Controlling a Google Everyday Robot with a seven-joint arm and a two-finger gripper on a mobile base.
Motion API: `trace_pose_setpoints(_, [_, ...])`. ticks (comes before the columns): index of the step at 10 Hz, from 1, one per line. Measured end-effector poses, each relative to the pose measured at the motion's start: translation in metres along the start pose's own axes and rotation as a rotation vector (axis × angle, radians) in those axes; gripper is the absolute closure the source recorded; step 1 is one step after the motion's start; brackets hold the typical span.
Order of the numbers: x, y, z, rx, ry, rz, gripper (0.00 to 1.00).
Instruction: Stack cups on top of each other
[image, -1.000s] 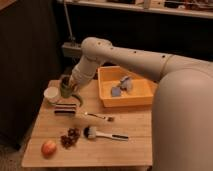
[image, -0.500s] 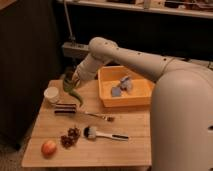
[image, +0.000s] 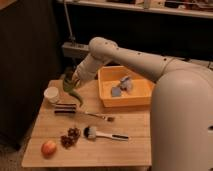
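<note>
Since a second ago my arm has swung a little to the right and the pincer (image: 73, 86) has stayed at about the same height. It is clamped on the green chili pepper, which hangs just above the back left of the tabletop (image: 125, 150). The white cup (image: 51, 94) stands on the wood just to its left (apart, as far as I can tell). The orange bin (image: 127, 101) sits to the right.
</note>
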Motion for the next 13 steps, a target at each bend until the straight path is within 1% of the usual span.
trace_pose_setpoints(1, [0.001, -0.003, -0.002, 0.001, 0.009, -0.018, 1.0])
trace_pose_setpoints(2, [0.001, -0.014, -0.008, 0.01, 0.009, -0.072, 1.0])
trace_pose_setpoints(4, [-0.001, -0.034, -0.012, 0.019, -0.012, -0.172, 1.0])
trace_pose_setpoints(6, [-0.004, -0.054, -0.009, 0.005, -0.036, -0.267, 1.0])
trace_pose_setpoints(7, [-0.008, -0.061, -0.007, -0.004, -0.05, -0.294, 1.0])
trace_pose_setpoints(8, [-0.006, -0.067, -0.005, -0.013, -0.062, -0.314, 1.0])
trace_pose_setpoints(11, [-0.003, -0.083, 0.005, -0.026, -0.106, -0.373, 1.0])
trace_pose_setpoints(12, [-0.002, -0.092, 0.013, -0.032, -0.122, -0.393, 1.0])
trace_pose_setpoints(13, [-0.001, -0.096, 0.018, -0.036, -0.129, -0.406, 1.0])
